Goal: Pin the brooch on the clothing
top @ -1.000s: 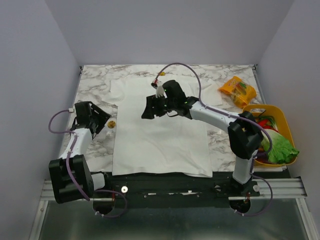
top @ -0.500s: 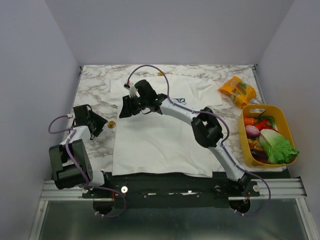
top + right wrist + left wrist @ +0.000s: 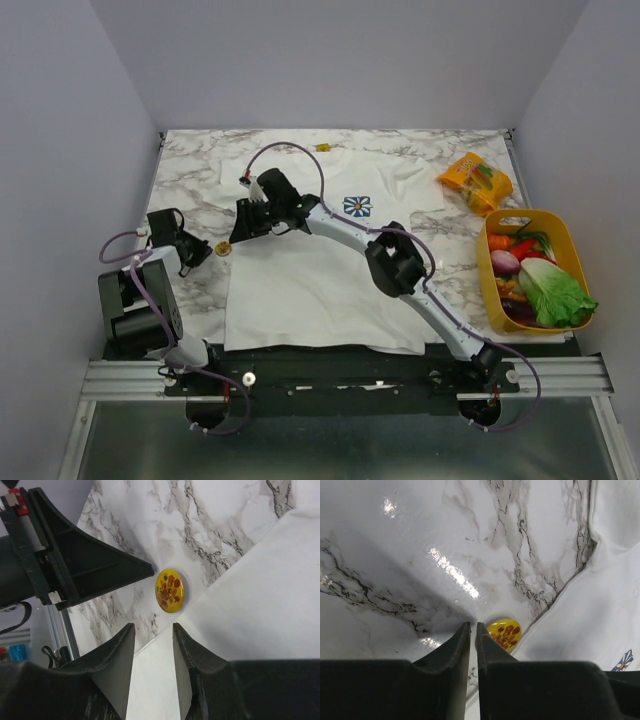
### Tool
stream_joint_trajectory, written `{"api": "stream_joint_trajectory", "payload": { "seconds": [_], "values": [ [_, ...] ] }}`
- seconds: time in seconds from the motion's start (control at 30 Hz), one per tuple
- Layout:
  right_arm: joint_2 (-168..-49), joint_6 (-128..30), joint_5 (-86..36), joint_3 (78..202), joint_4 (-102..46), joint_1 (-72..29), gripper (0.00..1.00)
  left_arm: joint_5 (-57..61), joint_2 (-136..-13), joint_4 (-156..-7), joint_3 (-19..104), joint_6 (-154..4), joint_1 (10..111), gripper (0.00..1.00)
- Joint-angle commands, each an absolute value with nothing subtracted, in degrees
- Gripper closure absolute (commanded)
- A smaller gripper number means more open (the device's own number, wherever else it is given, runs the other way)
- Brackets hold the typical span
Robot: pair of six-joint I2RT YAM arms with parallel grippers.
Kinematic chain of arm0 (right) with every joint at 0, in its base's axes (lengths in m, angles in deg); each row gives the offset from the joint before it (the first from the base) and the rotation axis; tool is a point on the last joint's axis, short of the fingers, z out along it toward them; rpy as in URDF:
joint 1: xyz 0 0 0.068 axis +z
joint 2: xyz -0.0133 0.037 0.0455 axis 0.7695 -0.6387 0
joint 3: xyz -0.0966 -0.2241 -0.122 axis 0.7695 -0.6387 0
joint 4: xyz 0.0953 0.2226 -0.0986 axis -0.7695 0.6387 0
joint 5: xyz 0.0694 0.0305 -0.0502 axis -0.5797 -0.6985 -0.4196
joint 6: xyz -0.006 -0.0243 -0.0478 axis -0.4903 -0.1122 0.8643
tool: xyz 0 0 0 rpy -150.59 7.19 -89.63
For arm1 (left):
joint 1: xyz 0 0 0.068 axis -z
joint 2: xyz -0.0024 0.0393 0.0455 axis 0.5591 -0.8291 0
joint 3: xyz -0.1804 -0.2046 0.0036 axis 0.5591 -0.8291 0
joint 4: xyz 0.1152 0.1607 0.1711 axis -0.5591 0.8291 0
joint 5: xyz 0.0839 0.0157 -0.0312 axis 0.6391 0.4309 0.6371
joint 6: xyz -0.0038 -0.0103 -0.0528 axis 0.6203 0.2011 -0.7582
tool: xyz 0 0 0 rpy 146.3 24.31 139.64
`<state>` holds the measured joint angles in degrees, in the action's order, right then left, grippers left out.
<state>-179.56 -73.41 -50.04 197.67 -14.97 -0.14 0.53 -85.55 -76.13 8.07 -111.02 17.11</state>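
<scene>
The brooch (image 3: pixel 223 248), a small yellow oval with orange flowers, lies on the marble just left of the clothing (image 3: pixel 320 270), a white T-shirt with a blue flower emblem (image 3: pixel 357 207). My left gripper (image 3: pixel 204 251) is low beside it. In the left wrist view the jaws (image 3: pixel 472 625) are almost together with nothing between them, and the brooch (image 3: pixel 504 632) sits just right of the right fingertip. My right gripper (image 3: pixel 238 232) reaches in from the shirt side. It (image 3: pixel 153 626) stands open over the shirt's edge (image 3: pixel 250 605), with the brooch (image 3: pixel 170 590) just beyond its tips.
An orange snack packet (image 3: pixel 475 180) lies at the back right. A yellow basket (image 3: pixel 575 250) of vegetables stands at the right edge. A small yellow piece (image 3: pixel 322 148) rests by the shirt's collar. The left gripper's body (image 3: pixel 95 570) is close to the right fingertips.
The right arm has swung left across the shirt to the brooch, uncovering the emblem, and its jaws have narrowed. The left jaws have closed beside the brooch.
</scene>
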Motion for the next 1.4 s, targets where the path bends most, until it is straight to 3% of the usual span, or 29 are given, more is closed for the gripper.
{"api": "stream_joint_trajectory", "payload": {
  "seconds": [0.0, 0.4, 1.03, 1.37],
  "values": [
    [-182.3, -76.0, -49.8, 200.2, -12.9, 0.2, 0.56, 0.9, -87.9, -75.9, 8.7, -110.6, 16.7, 0.82],
    [-186.8, -81.8, -48.8, 202.9, -15.4, 1.3, 0.56, -1.6, -91.8, -77.3, 8.5, -109.4, 16.7, 0.81],
    [-186.2, -84.1, -45.2, 201.7, -12.9, 1.2, 0.51, -2.5, -87.8, -76.6, 5.5, -107.5, 18.1, 0.8],
    [-187.6, -85.1, -50.5, 200.6, -18.1, 0.3, 0.52, -3.8, -86.2, -76.4, 5.2, -106.3, 18.6, 0.72]
  ]
}}
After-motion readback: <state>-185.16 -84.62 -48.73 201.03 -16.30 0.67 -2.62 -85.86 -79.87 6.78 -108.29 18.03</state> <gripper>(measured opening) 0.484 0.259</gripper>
